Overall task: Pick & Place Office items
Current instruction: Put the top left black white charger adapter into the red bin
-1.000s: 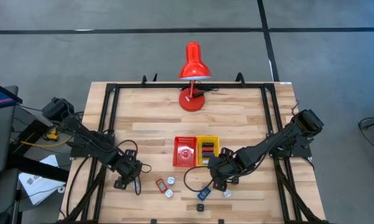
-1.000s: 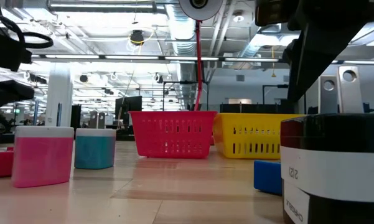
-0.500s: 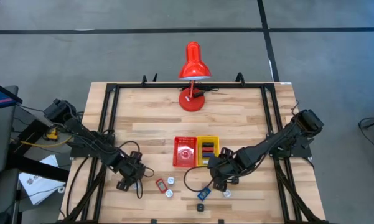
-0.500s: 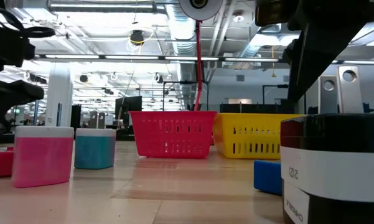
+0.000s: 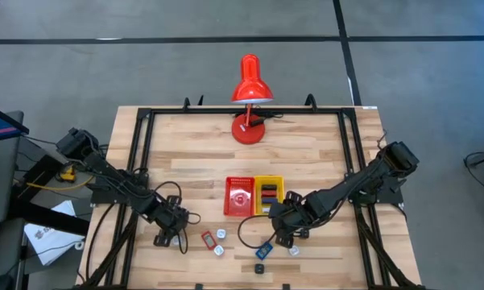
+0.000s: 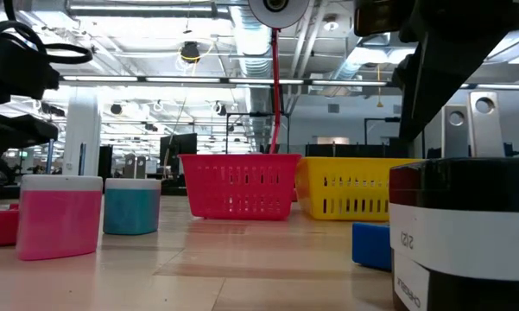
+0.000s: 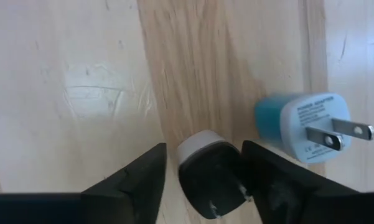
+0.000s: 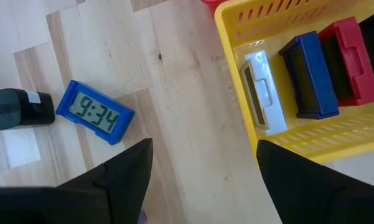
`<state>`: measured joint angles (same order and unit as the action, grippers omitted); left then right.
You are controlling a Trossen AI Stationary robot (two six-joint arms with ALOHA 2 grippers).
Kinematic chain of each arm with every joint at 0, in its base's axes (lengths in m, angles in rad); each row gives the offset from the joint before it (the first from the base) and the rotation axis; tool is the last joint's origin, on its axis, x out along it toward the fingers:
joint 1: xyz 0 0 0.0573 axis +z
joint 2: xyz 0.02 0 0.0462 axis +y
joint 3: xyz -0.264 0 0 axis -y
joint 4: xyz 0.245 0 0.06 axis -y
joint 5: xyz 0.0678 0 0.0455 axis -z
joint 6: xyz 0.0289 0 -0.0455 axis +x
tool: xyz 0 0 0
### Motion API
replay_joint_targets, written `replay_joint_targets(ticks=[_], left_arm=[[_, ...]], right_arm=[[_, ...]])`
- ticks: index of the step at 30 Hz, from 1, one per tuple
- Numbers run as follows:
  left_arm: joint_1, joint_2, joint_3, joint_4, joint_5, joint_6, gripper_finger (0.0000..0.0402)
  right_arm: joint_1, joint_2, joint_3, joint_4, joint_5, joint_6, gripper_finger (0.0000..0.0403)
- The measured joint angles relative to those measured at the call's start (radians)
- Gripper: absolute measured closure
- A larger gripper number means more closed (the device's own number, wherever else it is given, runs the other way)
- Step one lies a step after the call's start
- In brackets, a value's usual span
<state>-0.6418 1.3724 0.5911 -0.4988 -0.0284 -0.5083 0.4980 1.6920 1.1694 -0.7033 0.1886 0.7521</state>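
Yellow tray (image 8: pixel 236 28), beyond the open right jaws (image 8: pixel 202 168), holds white (image 8: pixel 261 93), blue (image 8: pixel 308 78) and red clocks (image 8: pixel 348 53); left jaws (image 7: pixel 202 171) straddle a black plug (image 7: pixel 211 174), grip unclear.

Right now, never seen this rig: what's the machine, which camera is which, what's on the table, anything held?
Two dark robot arms work at a wooden table. One camera looks straight down, one sits at table height, and one rides on each wrist. The left gripper straddles a black and white plug adapter, not lifted, beside a blue adapter. The right gripper stands open and empty between a blue clock and the yellow tray, which holds small clocks. A red tray and red lamp stand nearby.
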Motion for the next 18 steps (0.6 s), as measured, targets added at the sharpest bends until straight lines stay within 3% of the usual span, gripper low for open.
replay_joint_targets(ticks=[7, 18], left_arm=[[0.000, -0.001, 0.000, 0.000, 0.000, 0.003, 0.0259], [0.000, -0.001, 0.000, -0.002, 0.000, 0.005, 0.0260]], right_arm=[[0.000, 0.000, 0.000, 0.000, 0.000, 0.000, 0.0124], [0.000, 0.000, 0.000, 0.000, 0.000, 0.000, 0.0124]])
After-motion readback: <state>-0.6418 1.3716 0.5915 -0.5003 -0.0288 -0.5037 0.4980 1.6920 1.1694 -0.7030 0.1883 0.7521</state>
